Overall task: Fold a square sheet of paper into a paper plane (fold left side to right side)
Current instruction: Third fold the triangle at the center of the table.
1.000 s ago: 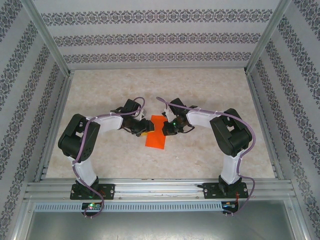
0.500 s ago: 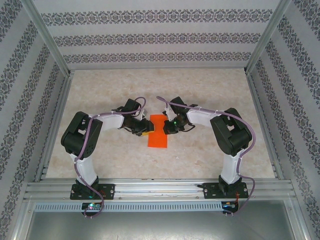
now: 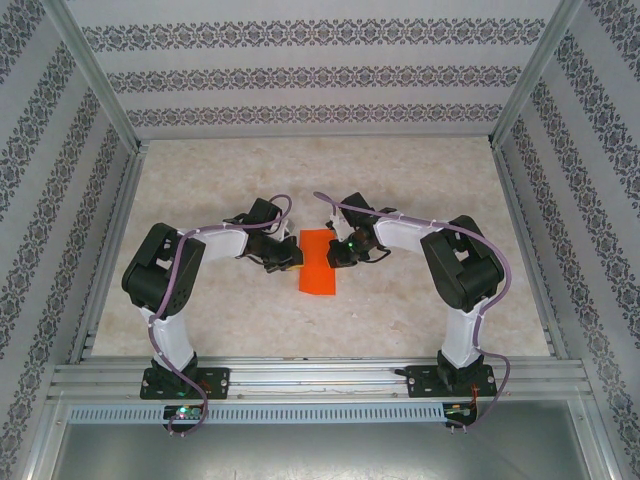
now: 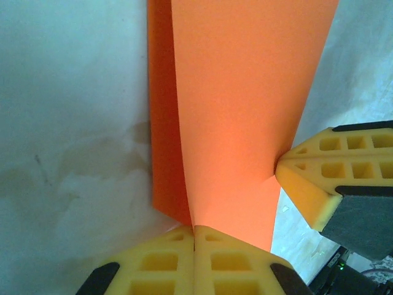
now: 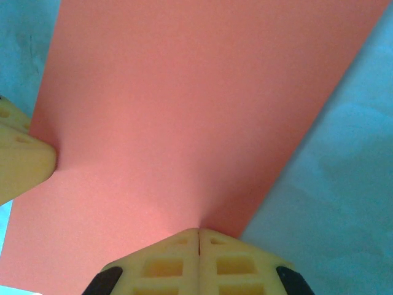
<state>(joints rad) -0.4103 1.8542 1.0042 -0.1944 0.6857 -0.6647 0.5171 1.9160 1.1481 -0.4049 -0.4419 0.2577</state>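
We saw the thin, matte, bright orange-red sheet of paper (image 3: 318,268) lying folded into a narrow strip on the pale mottled tabletop (image 3: 420,180), between the two arms' ends. The left gripper (image 4: 194,228) held its yellow jaws pressed together on the sheet's left edge, where the raised upper layer ran into the seam between them. The right gripper (image 5: 199,232) was closed too, its tips against the opposite long edge; we could not tell whether it pinched paper there.
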